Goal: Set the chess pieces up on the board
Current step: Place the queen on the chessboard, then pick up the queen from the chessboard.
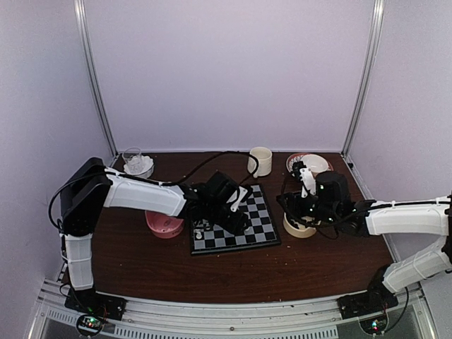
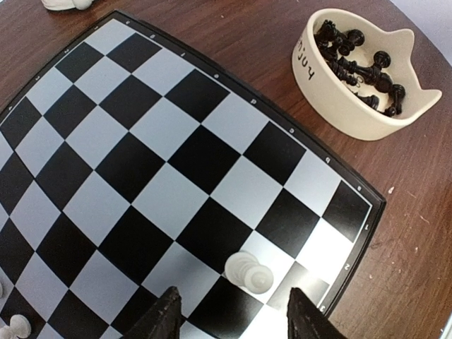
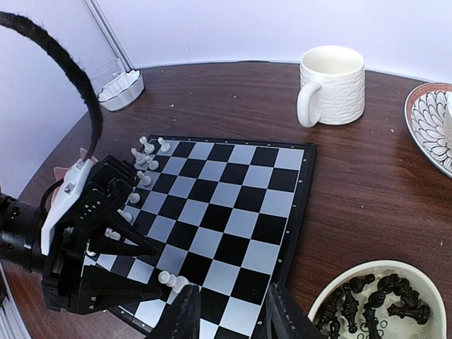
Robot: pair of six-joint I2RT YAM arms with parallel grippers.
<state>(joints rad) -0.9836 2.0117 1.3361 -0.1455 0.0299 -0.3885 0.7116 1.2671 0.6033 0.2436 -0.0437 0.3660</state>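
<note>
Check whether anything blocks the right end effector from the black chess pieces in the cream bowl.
Nothing visible does. The small black plastic chess pieces lie uncovered in the open-topped cream ceramic bowl, just beside the right end effector.

Our dark wooden table
We see the board at its middle, a pink bowl left of it, a cream bowl right; glass, mug and plate along the far edge.
</note>
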